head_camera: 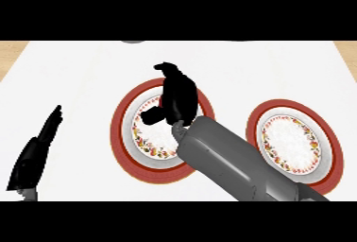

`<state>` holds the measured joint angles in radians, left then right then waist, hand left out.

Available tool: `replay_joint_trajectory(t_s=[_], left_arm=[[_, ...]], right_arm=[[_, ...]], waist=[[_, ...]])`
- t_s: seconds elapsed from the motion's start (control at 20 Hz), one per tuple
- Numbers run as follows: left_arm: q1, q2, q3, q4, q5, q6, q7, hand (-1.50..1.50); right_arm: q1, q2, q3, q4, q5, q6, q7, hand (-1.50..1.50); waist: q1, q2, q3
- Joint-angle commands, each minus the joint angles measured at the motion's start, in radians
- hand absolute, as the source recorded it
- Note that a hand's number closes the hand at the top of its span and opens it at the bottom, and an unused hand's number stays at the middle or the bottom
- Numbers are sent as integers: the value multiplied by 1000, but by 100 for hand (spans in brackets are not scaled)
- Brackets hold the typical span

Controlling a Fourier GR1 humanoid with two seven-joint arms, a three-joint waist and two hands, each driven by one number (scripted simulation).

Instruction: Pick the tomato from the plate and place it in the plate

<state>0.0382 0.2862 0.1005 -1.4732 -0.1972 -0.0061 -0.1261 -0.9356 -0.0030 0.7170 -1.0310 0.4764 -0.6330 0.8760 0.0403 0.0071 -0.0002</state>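
Overhead: two round white plates with red rims and flowered borders on a pale white counter (83, 61), well apart. Right hand (178, 97), black, on its grey forearm (237, 163), hangs over the left plate (124, 142), fingers curled downward, thumb jutting left. Tomato not visible anywhere; whether the hand covers or clasps it cannot be told. Right plate (327, 142) shows only its patterned centre. Left hand (35, 156) rests at the view's left edge, fingers straight, pointing up, clear of both plates.
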Motion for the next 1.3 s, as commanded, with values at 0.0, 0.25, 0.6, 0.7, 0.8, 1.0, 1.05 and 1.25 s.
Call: replay_joint_trajectory(t_s=[0.0,0.25,0.6,0.7,0.8,1.0,1.05,1.25], left_arm=[[17,-11,5,3,-16,25,-3,0],[37,-7,20,-21,-8,24,-1,0],[74,-23,9,-40,-25,31,-4,0],[105,19,45,-89,26,-25,1,0],[23,-4,33,-17,-11,16,16,0],[55,-8,35,-50,-9,7,20,0],[42,11,52,-53,9,-15,18,0],[35,-31,31,-40,-24,9,20,0]], right_arm=[[21,3,-38,-34,4,-193,-39,-150],[96,-16,-145,-69,59,-318,-29,-150],[361,-119,-193,-438,-4,-337,-160,-150],[436,-209,-232,-547,-70,-309,-226,-150],[547,-270,-226,-659,-152,-293,-330,-150],[718,-392,-276,-748,-309,-221,-534,-150],[751,-396,-292,-759,-329,-206,-582,-150],[836,-433,-388,-834,-388,-88,-626,-150]], waist=[[-17,-4,1],[-43,-9,1],[-61,-12,2],[-54,-13,2],[-64,-8,2],[-46,-6,2],[-45,-7,2],[-45,-8,1]])
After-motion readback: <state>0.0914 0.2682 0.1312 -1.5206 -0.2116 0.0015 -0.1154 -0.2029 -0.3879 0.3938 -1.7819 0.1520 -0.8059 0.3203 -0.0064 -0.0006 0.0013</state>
